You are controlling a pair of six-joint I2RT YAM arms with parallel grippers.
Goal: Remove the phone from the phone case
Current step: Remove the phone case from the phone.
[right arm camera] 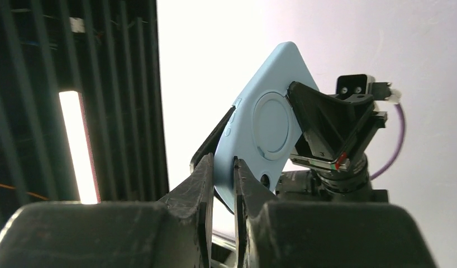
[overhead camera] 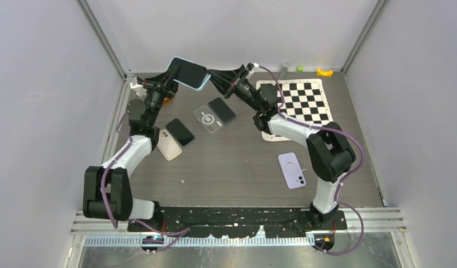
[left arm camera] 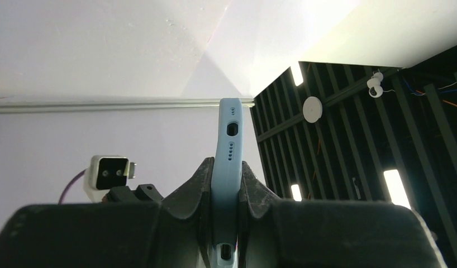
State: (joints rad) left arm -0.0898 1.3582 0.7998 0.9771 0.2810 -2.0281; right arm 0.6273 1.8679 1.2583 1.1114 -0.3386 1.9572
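Observation:
A phone (overhead camera: 186,69) with a dark screen sits in a light blue case (overhead camera: 201,84), held in the air at the back of the table between both grippers. My left gripper (overhead camera: 170,80) is shut on the cased phone; in the left wrist view (left arm camera: 226,190) the case (left arm camera: 228,139) stands edge-on between the fingers. My right gripper (overhead camera: 213,79) is shut on a corner of the case (right arm camera: 269,125), as the right wrist view (right arm camera: 223,170) shows. There a dark phone edge (right arm camera: 210,143) shows beside the case's rim.
On the table lie a cream phone (overhead camera: 169,144), a black phone (overhead camera: 181,132), a clear case (overhead camera: 208,118), another black phone (overhead camera: 222,110) and a lilac phone (overhead camera: 292,170). A chessboard mat (overhead camera: 304,100) lies at the back right, with a yellow object (overhead camera: 324,72) behind it.

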